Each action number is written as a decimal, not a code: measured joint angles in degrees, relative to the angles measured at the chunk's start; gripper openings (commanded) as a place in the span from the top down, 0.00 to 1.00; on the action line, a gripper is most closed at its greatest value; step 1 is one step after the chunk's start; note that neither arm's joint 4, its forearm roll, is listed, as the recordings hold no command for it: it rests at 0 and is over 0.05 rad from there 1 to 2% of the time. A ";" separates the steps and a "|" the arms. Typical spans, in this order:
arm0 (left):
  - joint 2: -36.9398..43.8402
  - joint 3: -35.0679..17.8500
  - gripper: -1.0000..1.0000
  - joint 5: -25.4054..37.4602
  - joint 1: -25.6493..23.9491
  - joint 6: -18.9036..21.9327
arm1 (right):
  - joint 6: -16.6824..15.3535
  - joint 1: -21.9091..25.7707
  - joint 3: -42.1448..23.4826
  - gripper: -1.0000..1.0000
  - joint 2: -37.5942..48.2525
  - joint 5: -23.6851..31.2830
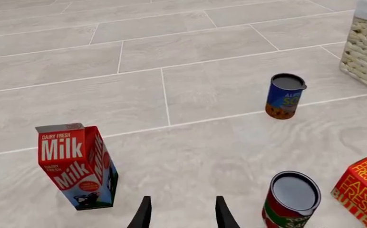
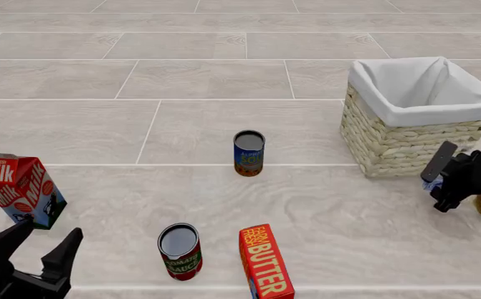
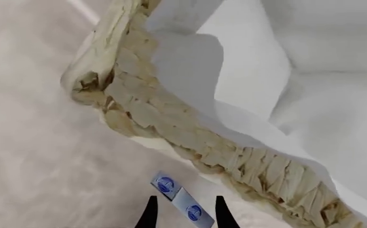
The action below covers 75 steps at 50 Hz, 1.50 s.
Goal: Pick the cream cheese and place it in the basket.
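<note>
Since the right gripper [image 3: 183, 209] is still open around the cream cheese [image 3: 178, 197], which lies on the floor just beside the basket [image 2: 407, 146], near its right front corner, picking is not done; closing on it, lifting over the rim and releasing remain. The left gripper [image 1: 182, 213] hangs open, empty.

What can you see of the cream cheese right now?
The cream cheese is a small, flat, pale-blue box with two darker blue oval labels showing in the right wrist view. It sits between the fingers of the right gripper, not yet gripped and lying on the floor, just outside the woven wall of the basket, below its white-lined rim. In the front view only a pale-blue sliver shows by the gripper; the rest is hidden. Nothing else touches it.
</note>
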 measured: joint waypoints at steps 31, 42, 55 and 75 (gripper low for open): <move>0.70 0.00 0.00 -0.47 0.06 0.16 | -0.44 -0.72 6.74 1.00 -2.29 -10.35; 1.53 0.00 0.00 -1.57 -0.34 0.05 | -0.10 1.97 13.47 1.00 -7.44 -13.16; 6.09 0.00 0.00 -6.45 -0.73 -0.10 | -0.04 5.98 22.61 1.00 -19.12 -11.44; 16.37 0.00 0.00 -17.26 -1.44 -0.39 | 0.98 13.21 28.45 1.00 -47.28 6.12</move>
